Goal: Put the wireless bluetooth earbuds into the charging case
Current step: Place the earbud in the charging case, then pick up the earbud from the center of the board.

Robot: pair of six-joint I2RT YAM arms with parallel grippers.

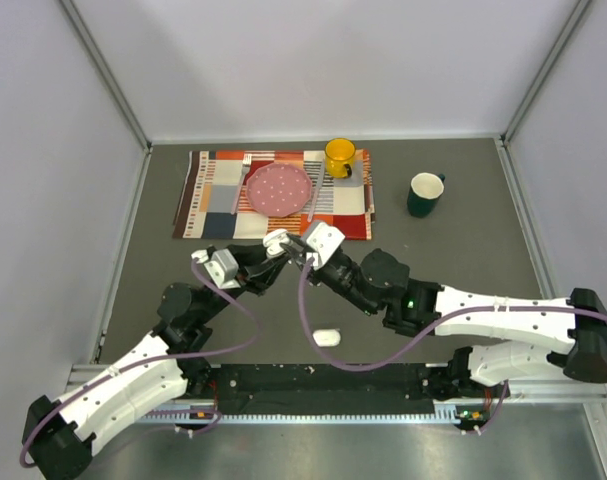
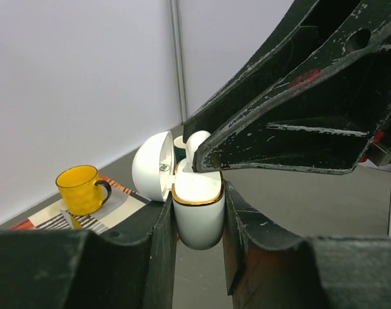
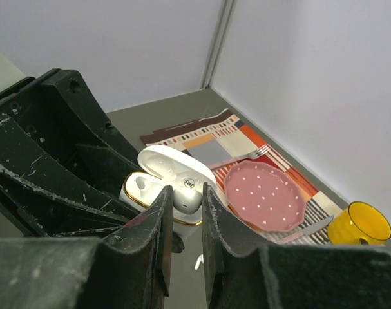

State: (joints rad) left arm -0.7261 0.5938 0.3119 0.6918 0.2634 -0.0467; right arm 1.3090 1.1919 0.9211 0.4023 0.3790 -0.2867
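One earbud (image 2: 196, 141) in right claw (image 3: 184, 193)

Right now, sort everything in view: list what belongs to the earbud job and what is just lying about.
Job: open charging case in the left claw; earbud in the right claw, over the case's mouth; small white oval thing lying loose, probably another case.

Lying about: yellow mug; green mug; pink plate; fork; knife; placemat.

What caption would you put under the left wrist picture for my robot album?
Left tool grips the open white case; right tool holds an earbud at its opening.
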